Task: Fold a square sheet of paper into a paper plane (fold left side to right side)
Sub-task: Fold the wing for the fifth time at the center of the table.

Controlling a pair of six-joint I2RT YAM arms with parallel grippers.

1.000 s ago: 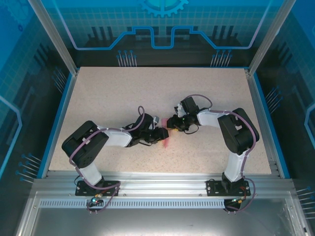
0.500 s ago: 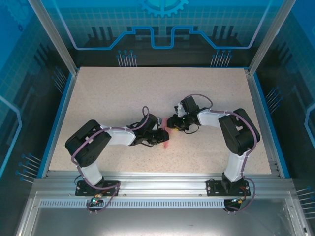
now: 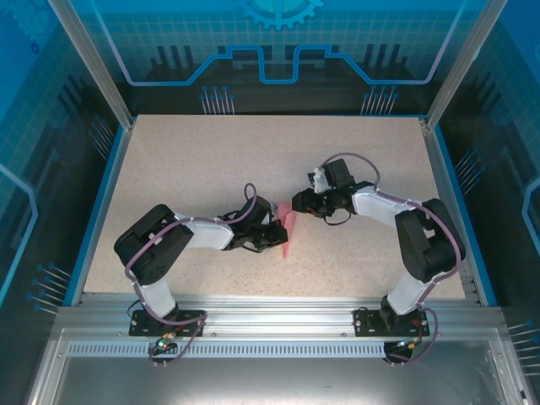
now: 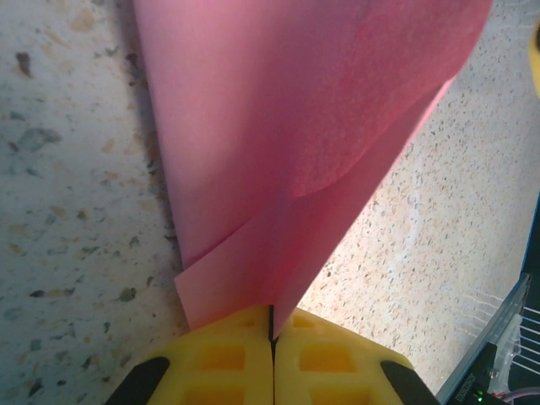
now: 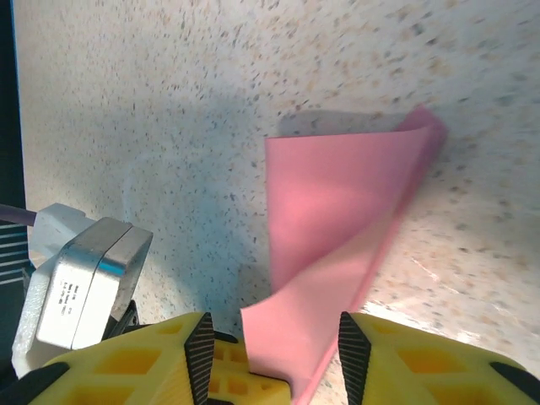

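- Left gripper [image 4: 272,327]: fingers pinched together on the near corner of the folded pink paper sheet [image 4: 295,126].
- Right gripper [image 5: 274,359]: fingers spread apart, raised above the sheet.
- The sheet lies mid speckled table [image 3: 194,160], partly hidden from above by both wrists.

My overhead view is evenly bright across the table [image 3: 186,169]; the enclosure walls [image 3: 34,126] tint blue. My left wrist view is sharp: the pink paper [image 4: 295,152] glows translucent and casts a thin shadow leftward. My right wrist view shows a broad soft shadow and slightly smeared speckles.
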